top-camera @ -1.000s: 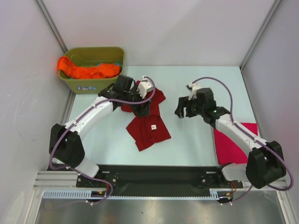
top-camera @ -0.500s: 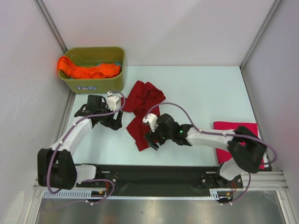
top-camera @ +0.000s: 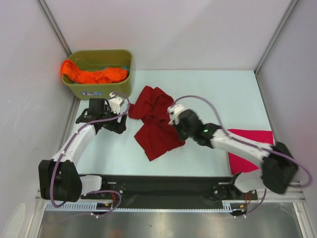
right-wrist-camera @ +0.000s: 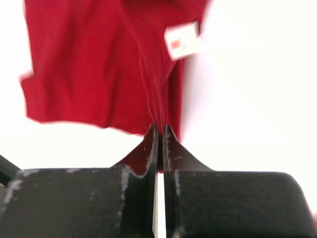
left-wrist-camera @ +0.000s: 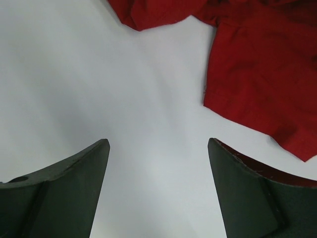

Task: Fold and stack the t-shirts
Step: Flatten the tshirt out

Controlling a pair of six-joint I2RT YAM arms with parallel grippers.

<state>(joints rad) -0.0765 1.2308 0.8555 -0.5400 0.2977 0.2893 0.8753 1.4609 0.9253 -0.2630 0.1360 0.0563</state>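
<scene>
The dark red t-shirt point(top-camera: 154, 130) lies crumpled in the middle of the table; it also fills the top of the right wrist view point(right-wrist-camera: 99, 64) and the upper right of the left wrist view point(left-wrist-camera: 262, 74). My right gripper point(top-camera: 177, 125) point(right-wrist-camera: 159, 130) is shut on a raised fold at its right edge, near a white label point(right-wrist-camera: 182, 40). My left gripper point(top-camera: 106, 123) point(left-wrist-camera: 157, 148) stands open over bare table left of the shirt, holding nothing. A folded magenta-pink t-shirt point(top-camera: 250, 148) lies at the right under the right arm. An orange t-shirt point(top-camera: 94, 75) hangs over the tub.
The olive-green tub point(top-camera: 101, 89) stands at the back left corner, just beyond my left gripper. White walls close in the table point(top-camera: 213, 94) on the left, back and right. The black base rail runs along the near edge.
My left gripper drew back to the left, staying open. My right arm moved a little left to the shirt and shut on its right edge.
</scene>
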